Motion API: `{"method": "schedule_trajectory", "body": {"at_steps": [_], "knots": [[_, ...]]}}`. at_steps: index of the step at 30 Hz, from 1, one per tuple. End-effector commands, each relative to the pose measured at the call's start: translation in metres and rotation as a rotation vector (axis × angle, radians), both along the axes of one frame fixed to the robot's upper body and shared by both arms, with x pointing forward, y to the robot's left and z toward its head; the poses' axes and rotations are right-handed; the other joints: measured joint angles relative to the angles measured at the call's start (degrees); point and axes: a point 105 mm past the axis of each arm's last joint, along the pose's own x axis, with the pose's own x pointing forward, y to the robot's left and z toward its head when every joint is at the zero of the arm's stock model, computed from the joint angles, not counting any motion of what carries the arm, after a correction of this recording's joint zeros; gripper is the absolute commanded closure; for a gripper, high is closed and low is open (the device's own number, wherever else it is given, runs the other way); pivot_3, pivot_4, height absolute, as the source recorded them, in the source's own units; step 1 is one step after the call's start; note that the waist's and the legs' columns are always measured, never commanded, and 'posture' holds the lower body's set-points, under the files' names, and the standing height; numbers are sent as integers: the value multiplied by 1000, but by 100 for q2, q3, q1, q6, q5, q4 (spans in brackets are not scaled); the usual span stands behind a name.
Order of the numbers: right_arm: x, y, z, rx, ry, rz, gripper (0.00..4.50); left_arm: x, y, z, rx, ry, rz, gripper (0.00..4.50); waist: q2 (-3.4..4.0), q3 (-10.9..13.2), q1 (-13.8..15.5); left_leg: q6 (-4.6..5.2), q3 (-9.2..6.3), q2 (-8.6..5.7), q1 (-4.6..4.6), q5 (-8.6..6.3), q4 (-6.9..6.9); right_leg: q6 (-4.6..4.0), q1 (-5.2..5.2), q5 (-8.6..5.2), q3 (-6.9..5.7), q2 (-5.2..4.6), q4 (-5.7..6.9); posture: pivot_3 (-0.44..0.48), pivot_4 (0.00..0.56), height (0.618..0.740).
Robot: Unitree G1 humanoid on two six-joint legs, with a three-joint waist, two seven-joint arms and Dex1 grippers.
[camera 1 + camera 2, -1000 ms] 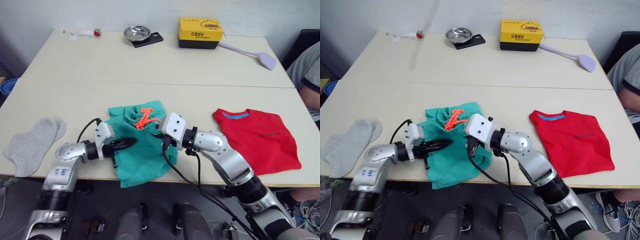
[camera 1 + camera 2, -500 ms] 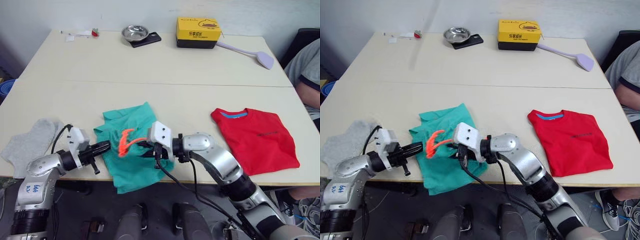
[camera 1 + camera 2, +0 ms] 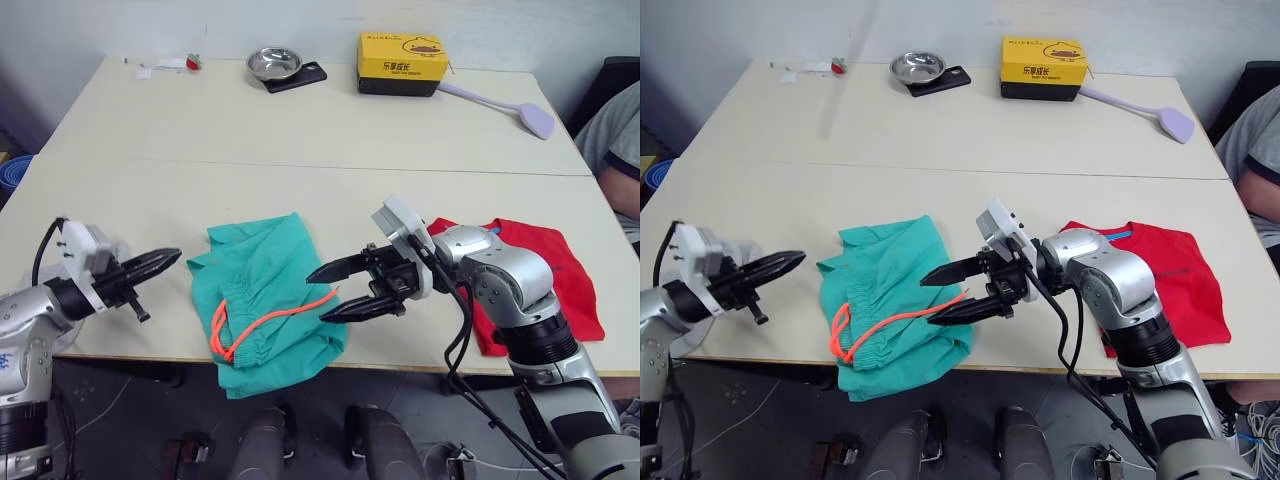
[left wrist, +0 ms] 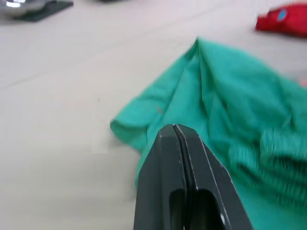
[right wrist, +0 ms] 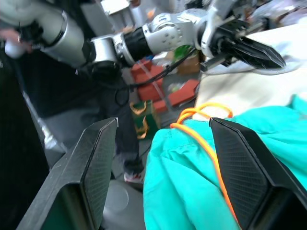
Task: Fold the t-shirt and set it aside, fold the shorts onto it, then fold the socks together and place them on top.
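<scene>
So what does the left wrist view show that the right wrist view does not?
Left wrist view alone: the shut left claw up close, bare cream table, a corner of the bright red cloth t-shirt.
Right wrist view alone: the open right claw, the neon orange drawstring.
Both: the teal-green cloth shorts.

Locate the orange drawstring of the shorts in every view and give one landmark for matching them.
Left eye view: drawstring on the shorts, near the table's front edge.
Right eye view: same spot.
Left wrist view: not visible.
Right wrist view: looped between the right gripper's fingers.
Shared landmark: the teal shorts.
</scene>
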Motion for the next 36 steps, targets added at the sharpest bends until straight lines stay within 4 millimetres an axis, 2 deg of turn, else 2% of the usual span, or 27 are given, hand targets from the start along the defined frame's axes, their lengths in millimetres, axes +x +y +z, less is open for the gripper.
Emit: {"method": "schedule_trajectory", "body": {"at_steps": [1,3,6,8,12,15,17,19,22,27,29,32,36], "knots": [[20,10,-23,-31,-181,-152,2624,-2,-46,21,-35,-45,-199,4500,0,0,0,-19,1,-1,0,11,-1,0,0,0,0,0,0,0,150,740],[26,17,-40,-68,-289,-187,3380,1,-71,15,-27,-30,-275,4500,1,0,4,-20,8,-10,1,13,0,2,1,1,2,-1,5,0,150,740],[27,27,-53,-58,-343,-204,4454,6,-99,-3,4,5,-354,4500,0,0,-2,-9,25,-14,0,14,11,8,2,4,6,1,12,0,150,740],[24,30,-62,-64,-365,-192,4485,11,-113,-24,74,42,-375,4500,-1,0,-19,22,31,-11,-1,31,18,16,4,8,10,8,18,0,150,740],[8,26,-83,-117,-380,-95,4485,26,-124,-52,137,74,-317,4500,-1,0,6,21,36,-6,3,32,27,17,3,9,15,10,16,0,150,740],[-17,11,-93,-168,-232,38,4485,42,-125,-72,206,74,-226,4500,-1,0,25,0,30,-3,3,20,39,19,6,10,15,8,23,0,150,740],[-21,0,-92,-177,-180,42,4485,48,-120,-78,265,41,-188,4500,-1,0,31,2,25,-5,4,19,43,23,9,14,16,0,24,0,150,740],[-16,-8,-87,-167,-183,0,4485,52,-116,-71,211,17,-156,4500,1,-1,6,6,21,-4,8,17,43,20,13,24,16,-1,18,0,150,740],[-9,-18,-77,-141,-173,-47,4485,46,-113,-49,89,-32,-191,4500,2,-1,0,21,21,3,10,8,36,18,8,28,12,1,17,0,150,740],[4,-14,-43,15,-107,-119,4485,14,-109,-26,-4,-66,-344,4500,3,0,-6,-15,16,8,4,28,26,14,4,27,3,4,10,0,150,740],[14,-4,-38,40,-102,-169,4485,2,-111,-27,-1,-41,-397,4500,4,0,2,-15,16,6,4,27,29,14,6,27,3,3,8,0,150,740],[34,8,-54,-27,-186,-270,4485,-10,-107,-41,71,7,-396,4500,5,0,-13,-14,16,5,6,26,31,14,9,27,7,2,8,0,150,740],[55,18,-80,-64,-221,-417,4485,-14,-93,-69,148,51,-302,4500,8,2,-1,-15,19,2,5,26,23,13,4,26,6,2,6,0,150,740]]}}
